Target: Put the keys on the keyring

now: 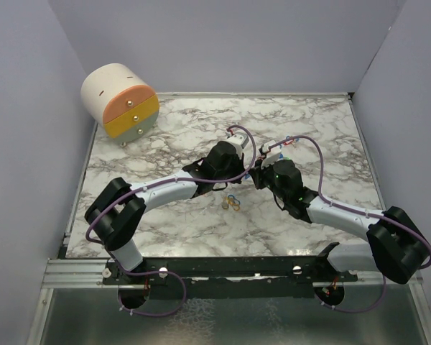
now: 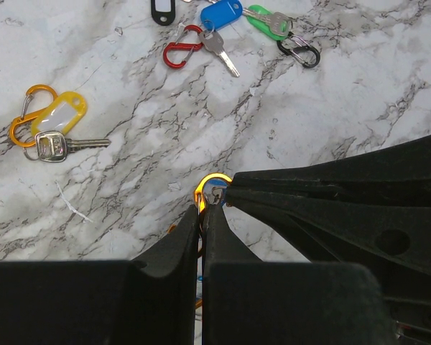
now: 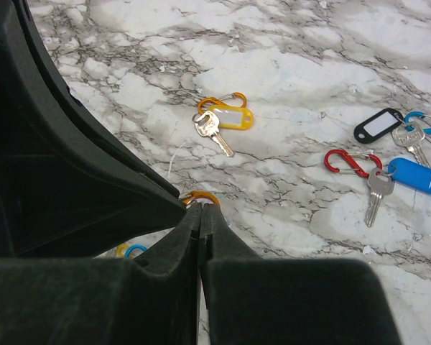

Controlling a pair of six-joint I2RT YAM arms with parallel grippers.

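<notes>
Both grippers meet over the middle of the marble table. My left gripper (image 2: 205, 208) is shut on an orange keyring (image 2: 211, 182), whose loop sticks out past its tips. My right gripper (image 3: 201, 208) is shut too, its tips pinching the far edge of the same orange keyring (image 3: 201, 195). The keys lie loose on the table. One has a yellow tag (image 2: 59, 115) on an orange clip. Another has a blue tag (image 2: 220, 13) by a red clip (image 2: 181, 47), and a green-tagged one (image 2: 262, 18) lies beside it. In the top view the arms hide most of them.
A black tag (image 3: 377, 123) and a black clip (image 2: 299, 50) lie among the keys. Small yellow and blue rings (image 1: 233, 203) sit near the grippers. A round cream drawer unit (image 1: 121, 99) stands at the far left corner. Grey walls surround the table (image 1: 165, 215).
</notes>
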